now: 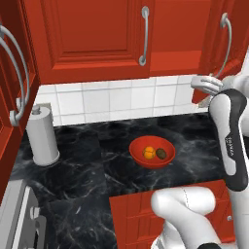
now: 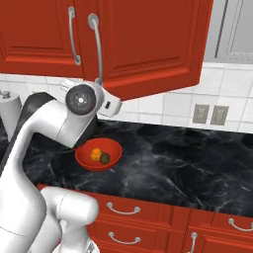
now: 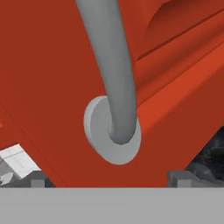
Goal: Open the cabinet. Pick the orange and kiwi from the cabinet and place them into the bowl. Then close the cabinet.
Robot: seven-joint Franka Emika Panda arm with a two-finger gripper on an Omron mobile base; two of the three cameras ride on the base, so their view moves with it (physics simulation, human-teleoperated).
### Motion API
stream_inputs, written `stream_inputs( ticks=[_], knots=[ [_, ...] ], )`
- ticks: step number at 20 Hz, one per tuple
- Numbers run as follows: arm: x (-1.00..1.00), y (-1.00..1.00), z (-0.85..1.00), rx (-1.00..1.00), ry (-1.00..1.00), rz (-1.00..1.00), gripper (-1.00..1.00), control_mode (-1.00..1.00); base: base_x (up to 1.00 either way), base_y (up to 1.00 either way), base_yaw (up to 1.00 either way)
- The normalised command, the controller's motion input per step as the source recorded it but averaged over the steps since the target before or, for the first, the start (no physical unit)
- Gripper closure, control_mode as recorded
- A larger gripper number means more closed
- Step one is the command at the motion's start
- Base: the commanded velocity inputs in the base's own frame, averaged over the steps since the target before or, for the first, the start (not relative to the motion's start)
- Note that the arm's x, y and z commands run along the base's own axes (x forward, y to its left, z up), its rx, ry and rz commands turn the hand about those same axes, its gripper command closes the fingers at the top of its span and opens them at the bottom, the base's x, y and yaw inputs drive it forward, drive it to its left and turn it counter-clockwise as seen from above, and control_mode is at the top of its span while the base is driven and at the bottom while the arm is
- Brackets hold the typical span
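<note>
Black marble worktop [image 1: 73, 160] carries the bowl [image 1: 152, 151] with the orange [image 1: 149, 152] and kiwi [image 1: 161, 154] already inside it, so we judge ourselves at the last step, closing the cabinet [image 2: 148, 39]. Our end effector [image 3: 111, 181] sits at the lower mount of the handle [image 3: 111, 87] on the ajar right door, fingers spread wide and gripping nothing. Next we need to push that door flush without snagging the bar.
</note>
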Motion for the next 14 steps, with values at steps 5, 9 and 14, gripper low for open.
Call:
stream_inputs(
  ticks=[5, 9, 14],
  knots=[
    [1.00, -0.13, -0.03, 0.03, 0.08, -0.08, -1.00, -1.00, 0.00, 0.00, 0.00],
    [1.00, -0.23, -0.08, 0.06, -0.03, 0.00, -1.00, -1.00, 0.00, 0.00, 0.00],
    [1.00, -0.13, -0.58, -0.03, -0.34, 0.00, -1.00, -1.00, 0.00, 0.00, 0.00]
  ],
)
